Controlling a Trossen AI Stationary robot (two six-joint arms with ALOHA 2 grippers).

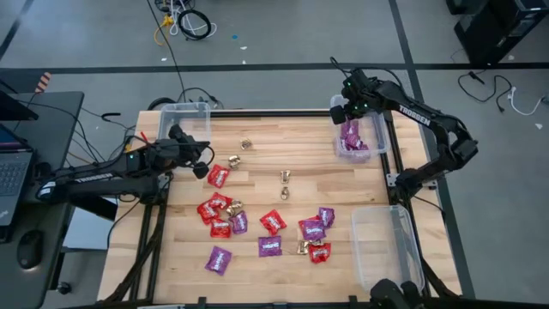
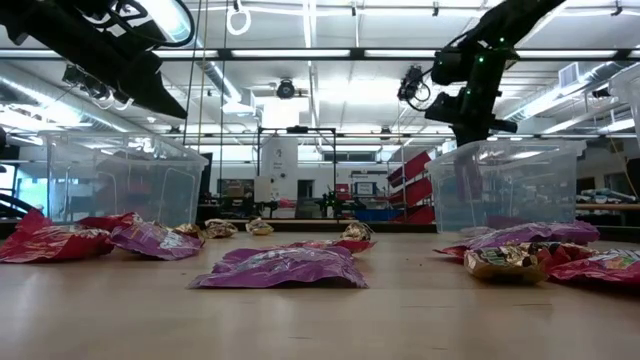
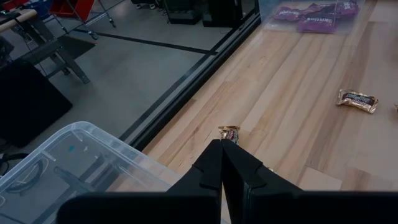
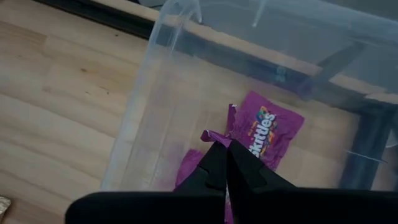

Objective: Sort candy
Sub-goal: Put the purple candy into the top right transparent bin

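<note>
Red packets [image 1: 218,176], purple packets [image 1: 270,246] and gold pieces [image 1: 286,176] lie flat and scattered on the wooden table, mostly in its near middle. My right gripper [image 1: 347,110] is above the far-right clear bin [image 1: 377,129], shut on a purple packet [image 4: 267,137]. More purple packets [image 1: 353,144] lie in that bin. My left gripper [image 1: 206,165] is shut and holds nothing, raised beside the far-left bin [image 1: 184,120] and next to a red packet. A gold piece [image 3: 229,132] lies on the table beyond its fingertips, apart from them. My right gripper pinches the purple packet by a crumpled bit of its edge [image 4: 214,135] between its two shut fingers. The fingers come from above, pointing down into the bin. The packet hangs below them inside the bin; whether its lower end rests on the packets beneath, I cannot tell.
A third clear bin [image 1: 386,245] stands at the table's near right. The far-left bin's rim [image 3: 81,134] is close beside my left gripper. Bare wood shows between the two far bins. A desk with a laptop [image 1: 13,172] stands left of the table.
</note>
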